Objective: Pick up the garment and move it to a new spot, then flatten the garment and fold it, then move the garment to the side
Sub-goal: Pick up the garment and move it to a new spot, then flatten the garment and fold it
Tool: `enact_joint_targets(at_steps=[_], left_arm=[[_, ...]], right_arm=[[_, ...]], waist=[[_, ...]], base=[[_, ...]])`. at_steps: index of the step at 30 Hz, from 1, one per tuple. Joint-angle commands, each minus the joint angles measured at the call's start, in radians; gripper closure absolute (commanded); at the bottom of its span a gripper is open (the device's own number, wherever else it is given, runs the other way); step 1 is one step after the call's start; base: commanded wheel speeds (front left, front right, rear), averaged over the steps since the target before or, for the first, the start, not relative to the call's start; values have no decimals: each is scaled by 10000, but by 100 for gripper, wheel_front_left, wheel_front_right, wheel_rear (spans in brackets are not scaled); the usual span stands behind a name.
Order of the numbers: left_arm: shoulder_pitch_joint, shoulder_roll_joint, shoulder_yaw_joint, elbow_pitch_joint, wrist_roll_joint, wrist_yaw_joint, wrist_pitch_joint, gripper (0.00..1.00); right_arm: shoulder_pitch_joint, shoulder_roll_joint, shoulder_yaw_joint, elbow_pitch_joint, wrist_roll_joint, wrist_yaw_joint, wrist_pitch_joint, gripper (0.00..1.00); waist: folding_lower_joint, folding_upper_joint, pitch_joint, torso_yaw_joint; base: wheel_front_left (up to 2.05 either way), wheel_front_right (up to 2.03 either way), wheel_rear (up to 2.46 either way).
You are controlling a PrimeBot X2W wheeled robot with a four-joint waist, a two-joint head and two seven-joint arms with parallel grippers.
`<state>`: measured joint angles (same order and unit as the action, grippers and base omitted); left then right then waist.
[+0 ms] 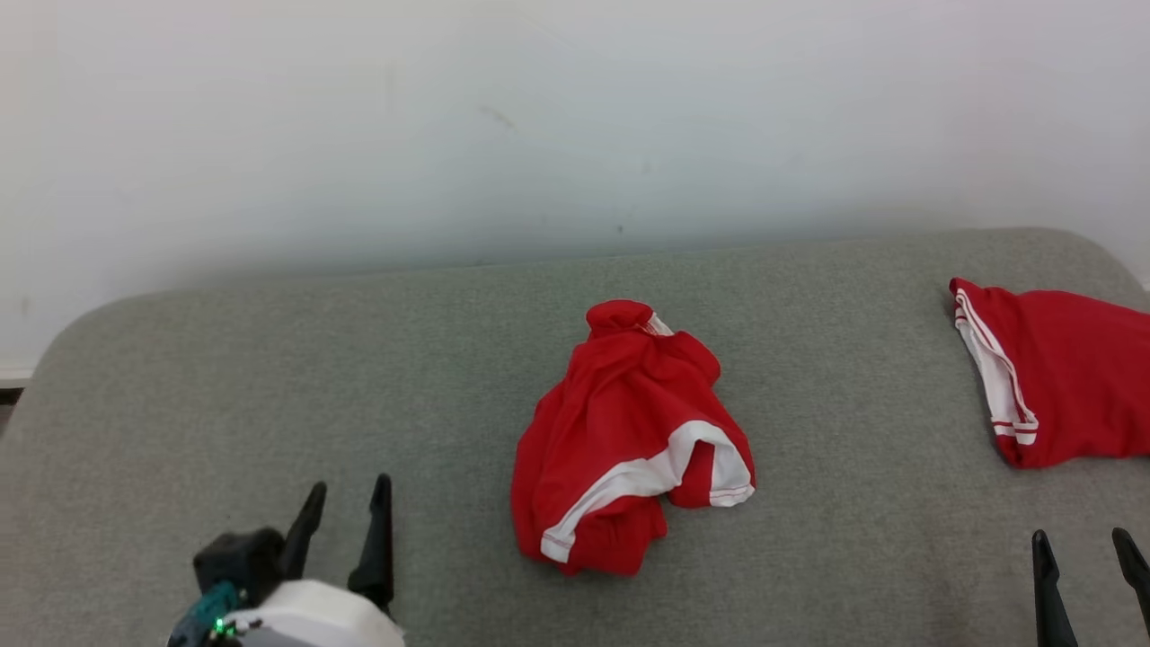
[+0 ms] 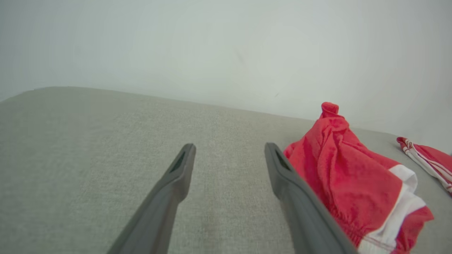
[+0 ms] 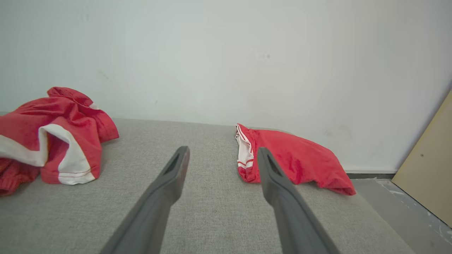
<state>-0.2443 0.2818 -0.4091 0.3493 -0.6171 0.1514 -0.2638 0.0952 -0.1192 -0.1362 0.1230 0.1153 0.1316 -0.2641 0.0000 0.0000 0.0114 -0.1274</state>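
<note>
A crumpled red garment [image 1: 629,440] with white trim lies bunched near the middle of the grey cushioned surface [image 1: 359,359]; the wrist views show it too [image 2: 346,176] [image 3: 56,137]. My left gripper [image 1: 346,508] is open at the lower left, well to the left of the heap, with nothing between its fingers [image 2: 229,155]. My right gripper [image 1: 1083,548] is open at the lower right, also empty [image 3: 222,157].
A second red garment [image 1: 1051,368] with white striped trim lies folded flat at the right edge of the surface [image 3: 293,155]. A pale wall [image 1: 539,117] runs along the back. A tan board [image 3: 427,165] leans beyond the right end, over grey floor.
</note>
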Motion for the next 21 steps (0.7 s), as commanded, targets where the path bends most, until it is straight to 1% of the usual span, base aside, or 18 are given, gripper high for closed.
enact_joint_targets(at_steps=[1,3,4,5,10,15,21], left_arm=[[868,-165,437,-470,393,82,0,0],[1514,-314,828,-898,824,108,0,0],[1514,-314,828,-898,824,108,0,0],[1784,-393,1072,-1107,1025,123,0,0],[2947,-911,2074,-1774,1936,-126,-1,0],[3646,-1404,2764,-1967,2726,-608,-2,0],[4117,-1881,3362,-1940,3392,-1299,-2,0]], right_arm=[[115,31,-54,-45,-49,-20,5,0],[154,66,-97,-34,-60,-20,6,0],[154,66,-97,-34,-60,-20,6,0],[168,85,-92,-26,-55,-20,6,0],[345,100,-96,78,-71,-20,6,0],[419,134,-10,219,-89,-20,5,0],[480,228,144,364,-64,-20,5,0]], waist=[[0,0,-126,294],[0,0,-189,466],[0,0,-189,466],[0,0,-223,551],[0,0,-408,975],[0,0,-609,1240],[0,0,-760,1310]], base=[[0,0,0],[0,0,0],[0,0,0],[0,0,0],[0,0,0],[0,0,0],[0,0,0]])
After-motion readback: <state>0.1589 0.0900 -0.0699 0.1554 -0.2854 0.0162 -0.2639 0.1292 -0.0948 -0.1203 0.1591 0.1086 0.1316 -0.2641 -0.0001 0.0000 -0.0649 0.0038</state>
